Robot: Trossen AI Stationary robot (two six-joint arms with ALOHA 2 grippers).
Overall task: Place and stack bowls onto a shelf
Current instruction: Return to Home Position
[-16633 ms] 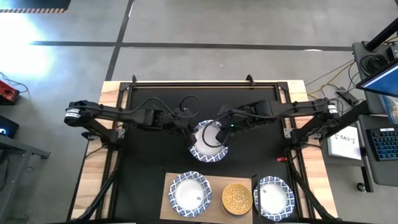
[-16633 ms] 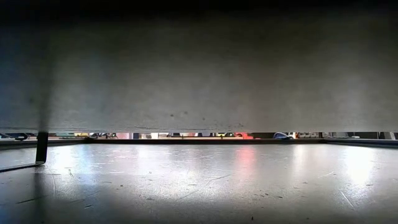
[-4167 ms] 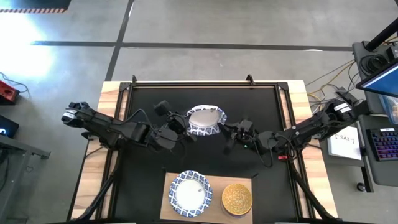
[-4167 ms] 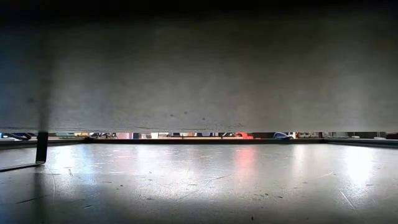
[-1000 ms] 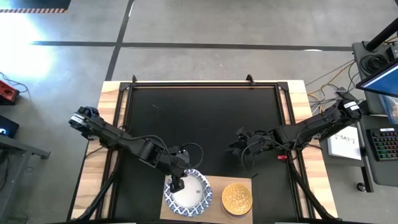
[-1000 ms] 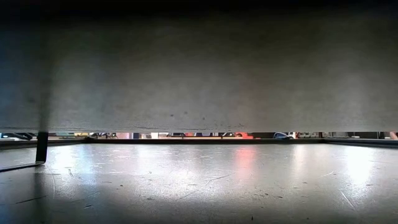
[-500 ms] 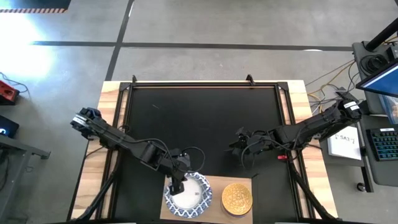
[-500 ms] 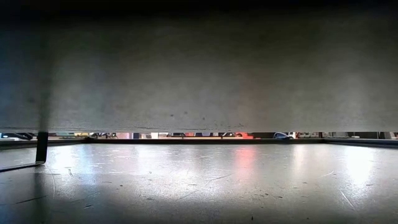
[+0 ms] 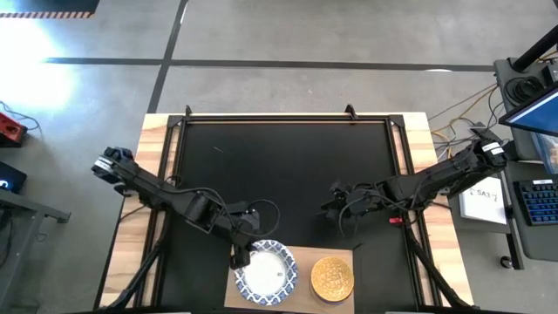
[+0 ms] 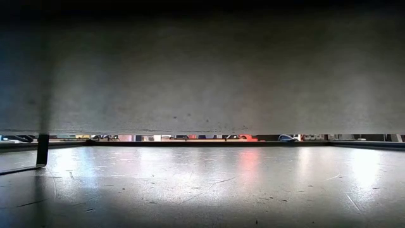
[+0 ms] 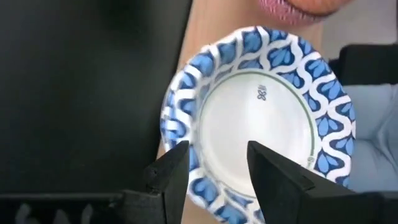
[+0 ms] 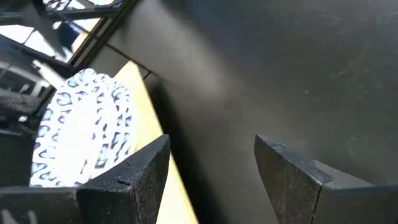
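Both jaws apart, left beside bowl (image 9: 268, 270)

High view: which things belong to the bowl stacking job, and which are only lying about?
Job:
- white bowls, stacked on the shelf
- gold bowl beside them
- left gripper, open, by the stack
- right gripper, open, waiting apart

Lying about:
- black mat
- keyboard
- paper
- red box on the floor
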